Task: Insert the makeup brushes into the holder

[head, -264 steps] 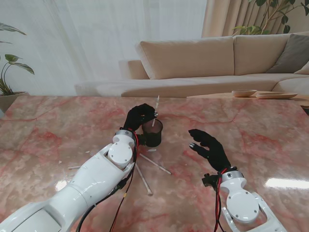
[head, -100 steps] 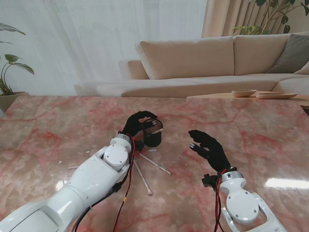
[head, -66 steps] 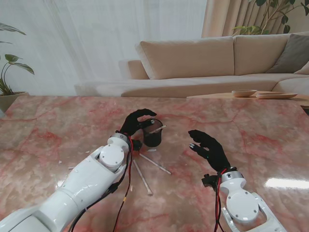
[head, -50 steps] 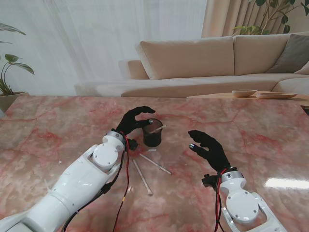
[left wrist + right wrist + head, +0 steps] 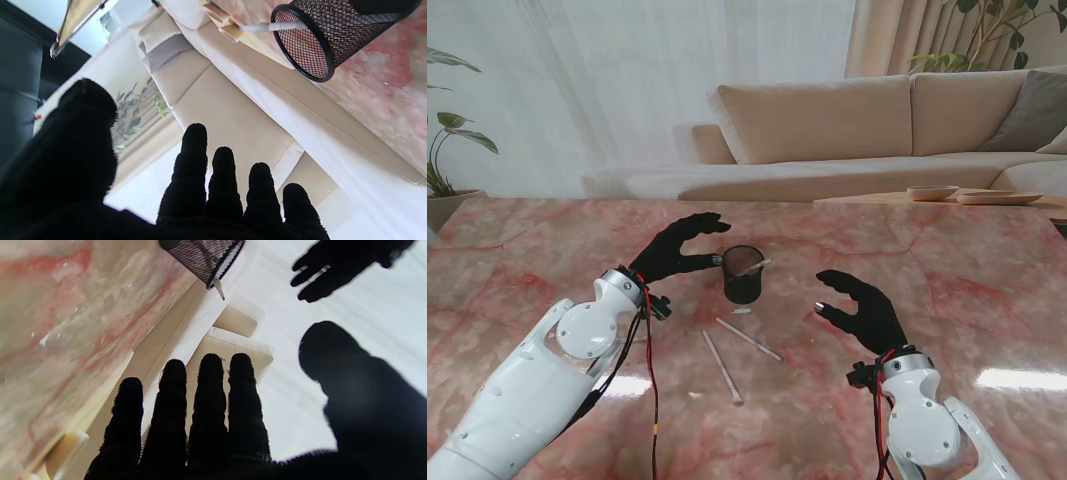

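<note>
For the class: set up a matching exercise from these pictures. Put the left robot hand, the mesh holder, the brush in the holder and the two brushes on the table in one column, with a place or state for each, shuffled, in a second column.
Column one:
1. left robot hand
2. mesh holder
3. brush in the holder
4. two loose brushes

Column two:
A. lying flat on the marble, nearer to me than the holder
B. open, holding nothing, left of the holder
C. leaning on the rim, its end poking out
D. standing upright, black

Pairs: 1-B, 2-D, 3-C, 4-A
</note>
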Controlling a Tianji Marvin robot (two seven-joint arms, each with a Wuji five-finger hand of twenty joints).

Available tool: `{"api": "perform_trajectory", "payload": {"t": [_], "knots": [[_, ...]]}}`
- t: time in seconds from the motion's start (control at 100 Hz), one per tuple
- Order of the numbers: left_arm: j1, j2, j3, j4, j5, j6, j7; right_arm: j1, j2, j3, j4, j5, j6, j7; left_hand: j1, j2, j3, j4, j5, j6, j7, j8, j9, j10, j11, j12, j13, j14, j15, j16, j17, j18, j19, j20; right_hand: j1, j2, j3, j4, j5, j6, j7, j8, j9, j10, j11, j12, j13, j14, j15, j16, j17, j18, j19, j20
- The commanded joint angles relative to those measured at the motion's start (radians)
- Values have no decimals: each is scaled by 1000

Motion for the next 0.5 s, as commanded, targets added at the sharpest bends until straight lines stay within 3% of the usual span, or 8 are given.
{"api": "perform_trajectory", "payload": {"t": [0.0, 0.12, 0.18, 0.2, 0.22, 0.42, 0.49], "knots": [[31, 28, -12, -20, 12, -9, -5, -23, 8, 3, -17, 7, 14, 16, -19, 56, -94, 31, -57, 15, -48, -31, -48, -11, -22, -18, -30, -61, -35, -26, 9, -70, -18, -20, -27, 17, -54, 10, -22, -12, -15, -18, -28, -29, 1, 14, -21, -34, 3, -11, -13, -24, 13, 8], [95, 50, -63, -85, 50, -34, -42, -38, 19, 4, -34, -76, 27, 26, 2, 102, -191, 52, -87, 30, -83, -51, -73, -5, -25, -20, -38, -65, -41, -36, 26, -133, -23, -52, -60, 66, -163, 30, -57, -4, -38, -24, -73, -29, -16, 6, -54, -37, -15, -19, -30, -30, 0, 1], [127, 56, -87, -111, 75, -45, -46, -42, 25, 2, -37, -120, 30, 29, -7, 119, -203, 53, -95, 41, -88, -53, -79, -1, -29, -22, -42, -62, -41, -37, 26, -134, -21, -54, -85, 72, -199, 50, -68, -1, -50, -28, -88, -32, -26, -2, -65, -41, -27, -29, -35, -31, -9, -3], [137, 59, -94, -118, 81, -48, -49, -43, 26, 1, -37, -134, 31, 29, 27, 141, -287, 69, -94, 42, -98, -61, -80, 1, -31, -25, -44, -62, -39, -40, 26, -135, -10, -77, -94, 73, -204, 51, -71, 0, -52, -28, -92, -31, -28, -3, -68, -42, -28, -29, -35, -31, -10, -3], [148, 61, -102, -127, 85, -52, -53, -44, 28, 0, -37, -146, 32, 29, 34, 150, -309, 73, -96, 43, -100, -62, -82, 0, -32, -25, -45, -60, -39, -41, 25, -135, -7, -82, -101, 73, -207, 51, -73, 1, -53, -29, -94, -32, -29, -4, -70, -42, -29, -30, -36, -31, -11, -4], [261, 72, -170, -209, 134, -72, -52, -48, 45, -27, -46, -289, 86, 35, 34, 174, -339, 78, -98, 43, -93, -58, -81, 2, -35, -27, -47, -60, -41, -42, 24, -120, -4, -85, -158, 55, -221, 44, -89, 11, -67, -34, -109, -27, -31, -6, -82, -47, -30, -29, -37, -38, -11, -3], [285, 73, -182, -220, 151, -82, -41, -43, 49, -48, -48, -334, 127, 34, 37, 175, -345, 80, -97, 41, -90, -57, -79, 2, -35, -27, -45, -60, -41, -42, 23, -119, -3, -85, -162, 25, -204, 31, -83, 20, -59, -25, -111, -22, 13, 37, -89, -46, 4, 7, -44, -47, -7, 4]]}}
